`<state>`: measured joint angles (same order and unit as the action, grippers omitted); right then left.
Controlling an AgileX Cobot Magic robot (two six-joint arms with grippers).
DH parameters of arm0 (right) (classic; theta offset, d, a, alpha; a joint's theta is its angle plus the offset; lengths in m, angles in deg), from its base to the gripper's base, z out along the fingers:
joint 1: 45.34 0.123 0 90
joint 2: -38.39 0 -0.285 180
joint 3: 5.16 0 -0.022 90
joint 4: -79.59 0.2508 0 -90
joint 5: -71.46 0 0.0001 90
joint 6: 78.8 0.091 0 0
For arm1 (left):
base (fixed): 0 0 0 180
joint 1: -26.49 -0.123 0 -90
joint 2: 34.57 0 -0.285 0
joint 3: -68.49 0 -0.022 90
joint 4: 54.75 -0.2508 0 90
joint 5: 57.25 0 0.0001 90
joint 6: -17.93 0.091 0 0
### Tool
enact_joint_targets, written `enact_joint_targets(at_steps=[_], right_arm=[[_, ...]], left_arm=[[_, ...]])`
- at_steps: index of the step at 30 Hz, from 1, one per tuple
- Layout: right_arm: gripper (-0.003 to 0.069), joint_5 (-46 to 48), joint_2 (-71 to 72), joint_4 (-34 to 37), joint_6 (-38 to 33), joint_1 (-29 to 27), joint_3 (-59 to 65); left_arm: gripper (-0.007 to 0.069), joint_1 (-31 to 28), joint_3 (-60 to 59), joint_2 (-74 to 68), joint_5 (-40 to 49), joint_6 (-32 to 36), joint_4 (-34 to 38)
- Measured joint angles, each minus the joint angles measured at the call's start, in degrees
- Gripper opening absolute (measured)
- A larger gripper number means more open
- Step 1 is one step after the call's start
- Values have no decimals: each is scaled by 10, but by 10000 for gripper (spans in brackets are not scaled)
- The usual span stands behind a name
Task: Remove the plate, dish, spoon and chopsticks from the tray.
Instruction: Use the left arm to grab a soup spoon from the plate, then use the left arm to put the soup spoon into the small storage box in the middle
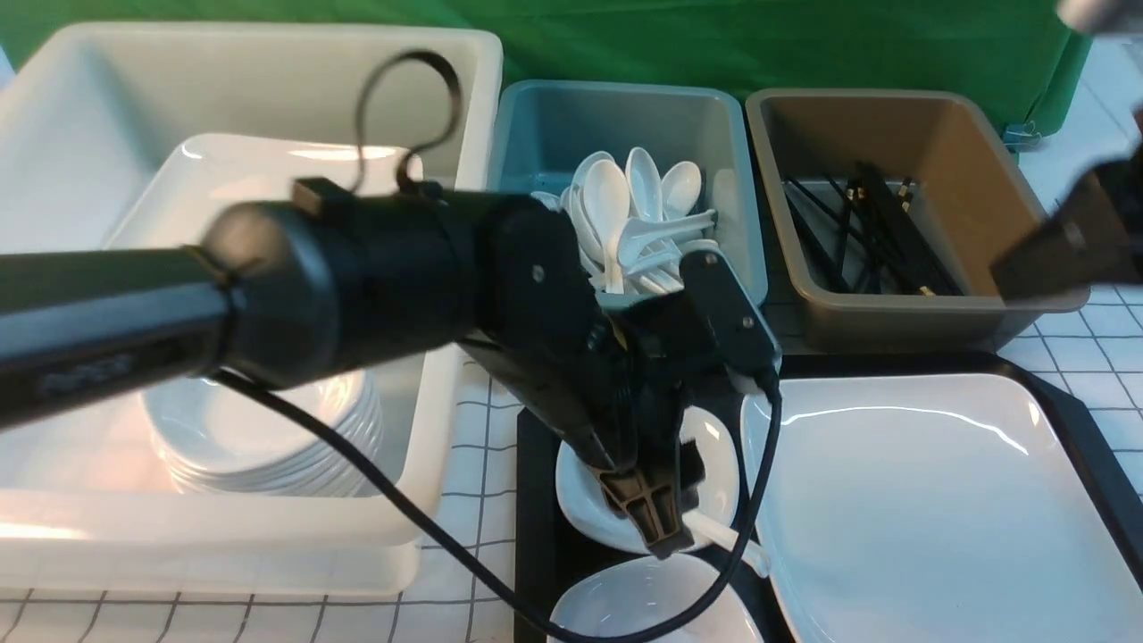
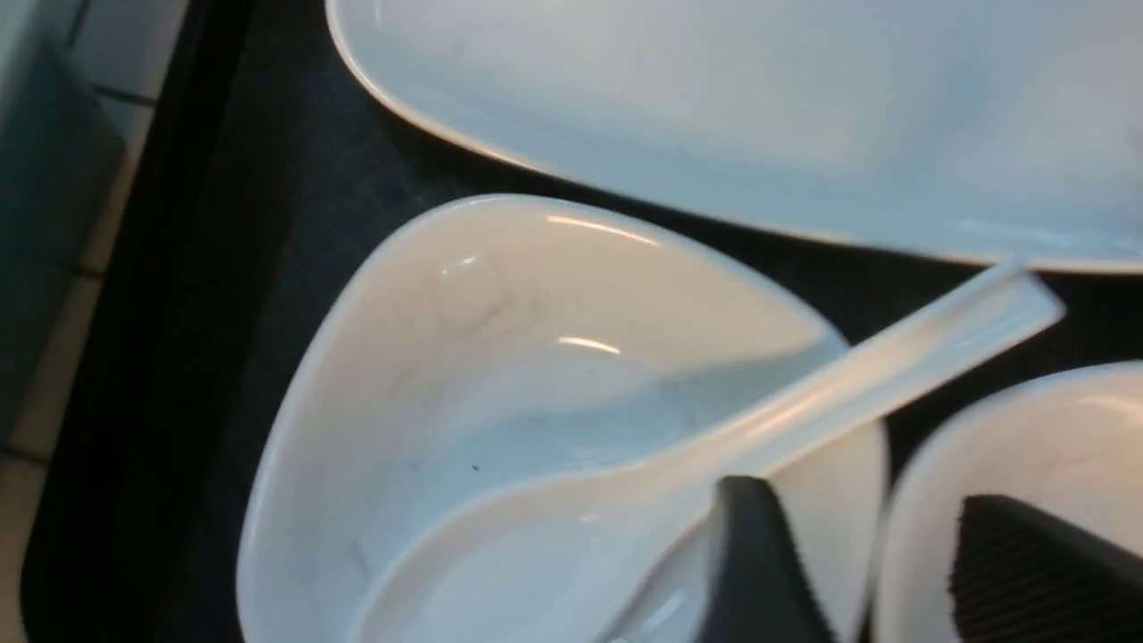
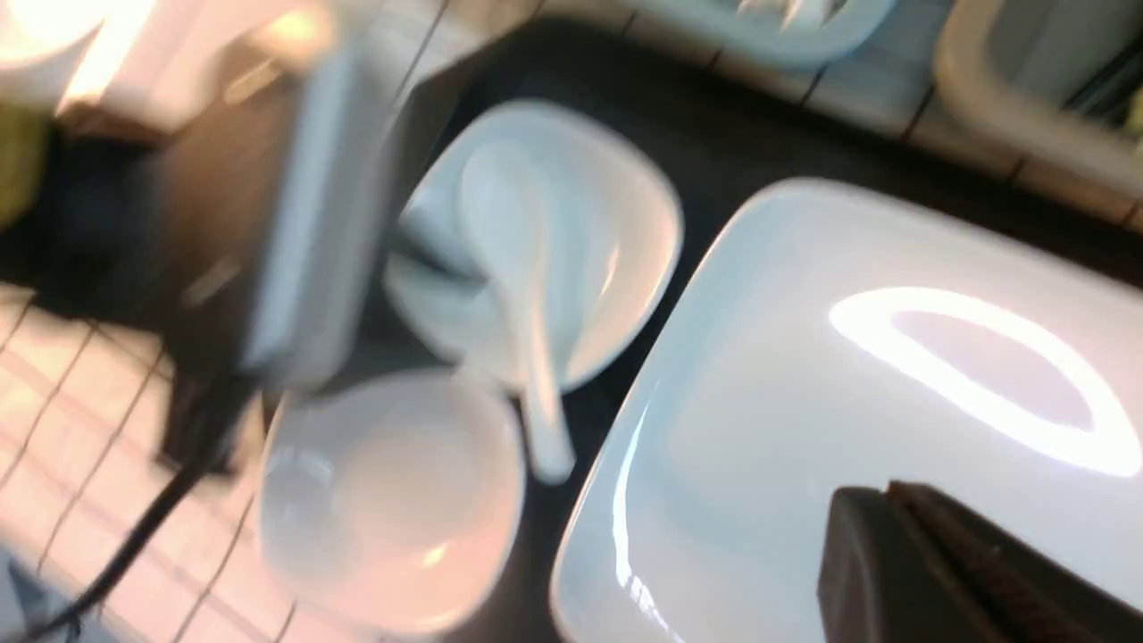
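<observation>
Although the front view hides much of the small white rounded dish behind the left gripper, the left wrist view shows it plainly. The glossy white ceramic soup spoon lies in it, bowl inside and handle jutting over the rim toward the large glossy white squarish plate. That close view also shows the left gripper's 2 dark ribbed fingers standing apart, open, 1 in front of the spoon's dish and the other in front of a 2nd small white dish. The front view takes in the large black rectangular plastic tray under plate and dishes, the teal plastic bin of white spoons, the brown plastic bin holding the long thin black chopsticks, and the big white plastic bin. From the left, the left arm reaches across, its wrist bent so the gripper points down at the dish. Near the brown bin the right arm is a blur, while the right wrist view shows the right gripper over the plate, jaws pressed together.
</observation>
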<state>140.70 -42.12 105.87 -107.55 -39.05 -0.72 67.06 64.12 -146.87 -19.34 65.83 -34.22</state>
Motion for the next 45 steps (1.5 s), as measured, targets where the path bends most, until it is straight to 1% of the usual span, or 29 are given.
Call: enact_joint_targets(at_steps=[5,7,10,17,19,22,23,25,26,27,28,34,35,37,39,40,41,45], right_arm=[[5,-2,68,1,-6,0,57],[5,-3,93,1,-9,0,65],[5,-6,123,3,-10,0,67],[5,-7,146,3,-10,0,67],[5,-7,146,3,-10,0,68],[5,-7,146,3,-10,0,68],[5,-7,146,3,-10,0,68],[5,-9,146,3,-10,0,68],[5,-11,146,3,-10,0,68],[5,-11,146,3,-10,0,68],[5,-12,146,3,-10,0,68],[5,-20,146,3,-3,0,68],[5,-32,146,3,1,0,68],[5,-65,146,7,3,0,68],[5,-115,146,25,1,0,68],[5,-120,146,27,1,0,69],[5,-159,146,51,-6,0,69],[5,-236,146,104,-50,0,72]], left_arm=[[496,0,0,-33,-36,72,-1],[531,0,0,-45,-50,95,-1],[547,0,0,-62,-72,118,-5],[545,0,0,-80,-95,122,-14],[517,0,1,-85,-96,125,-15],[413,0,1,-89,-94,125,-16],[333,0,1,-89,-89,125,-14],[235,0,1,-89,-87,124,-11],[147,0,1,-88,-88,117,-9],[107,0,1,-86,-88,112,-6],[93,1,1,-83,-87,104,-6],[94,1,1,-48,-86,45,1],[94,1,1,-31,-94,20,3],[94,-3,6,-7,-104,-14,5],[94,-14,32,20,-124,-58,12],[94,-15,35,21,-125,-63,13],[94,-25,64,30,-136,-100,21],[94,-57,141,30,-162,-189,34]])
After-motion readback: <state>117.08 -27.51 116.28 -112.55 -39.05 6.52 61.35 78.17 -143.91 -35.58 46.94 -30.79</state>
